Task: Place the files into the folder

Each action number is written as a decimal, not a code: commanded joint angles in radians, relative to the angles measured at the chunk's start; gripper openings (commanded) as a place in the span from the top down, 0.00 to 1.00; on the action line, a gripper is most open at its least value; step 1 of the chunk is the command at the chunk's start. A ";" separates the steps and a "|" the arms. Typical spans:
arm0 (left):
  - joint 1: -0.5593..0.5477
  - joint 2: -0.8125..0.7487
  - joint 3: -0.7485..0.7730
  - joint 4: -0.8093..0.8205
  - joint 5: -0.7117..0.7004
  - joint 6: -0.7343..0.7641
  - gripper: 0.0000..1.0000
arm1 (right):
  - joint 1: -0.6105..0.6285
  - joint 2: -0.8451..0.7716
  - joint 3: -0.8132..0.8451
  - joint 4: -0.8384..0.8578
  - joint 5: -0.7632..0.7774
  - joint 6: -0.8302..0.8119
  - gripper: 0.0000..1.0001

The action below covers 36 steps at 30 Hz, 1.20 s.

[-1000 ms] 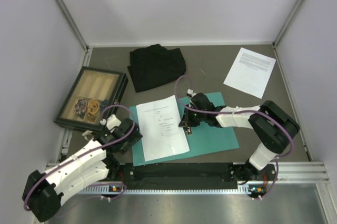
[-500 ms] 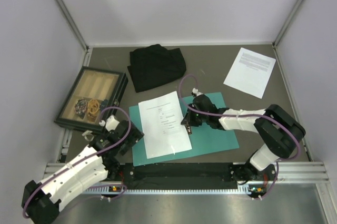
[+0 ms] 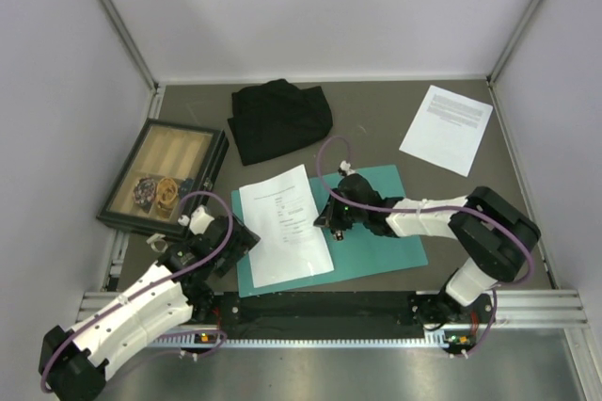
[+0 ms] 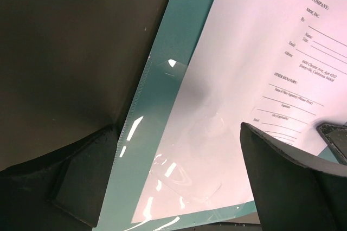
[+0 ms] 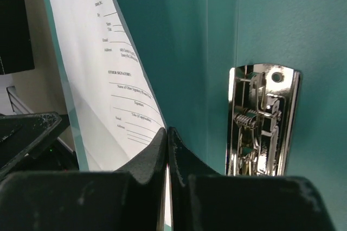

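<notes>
The teal folder (image 3: 386,232) lies open and flat in front of the arms, its metal clip (image 5: 260,122) on the inner spine. One white printed sheet (image 3: 282,227) lies tilted on the folder's left half, its top edge past the folder. My right gripper (image 3: 328,225) is shut on this sheet's right edge (image 5: 103,63), beside the clip. My left gripper (image 3: 230,250) is open and empty, low over the folder's near left corner (image 4: 162,79), one finger on each side of the sheet's corner (image 4: 244,68). A second sheet (image 3: 447,128) lies at the back right.
A black cloth (image 3: 279,119) lies at the back centre. A dark-framed wooden tray (image 3: 165,175) with small items stands at the left. Grey walls close in both sides and the back. A black rail (image 3: 320,305) runs along the near edge.
My right gripper has drawn the sheet a little to the left across the folder. My left arm has shifted slightly toward the folder's near left corner.
</notes>
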 commanded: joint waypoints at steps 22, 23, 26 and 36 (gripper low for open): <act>0.000 -0.009 -0.024 0.019 0.022 0.015 0.01 | 0.061 0.017 -0.042 0.109 0.025 0.081 1.00; 0.000 -0.009 -0.023 0.019 0.022 0.016 0.01 | 0.059 0.018 -0.042 0.112 0.025 0.075 1.00; 0.000 -0.012 -0.021 0.009 0.022 0.018 0.01 | 0.064 0.029 -0.061 0.147 0.006 0.098 1.00; 0.000 -0.011 -0.020 0.010 0.021 0.015 0.01 | 0.095 0.018 -0.076 0.158 0.025 0.121 1.00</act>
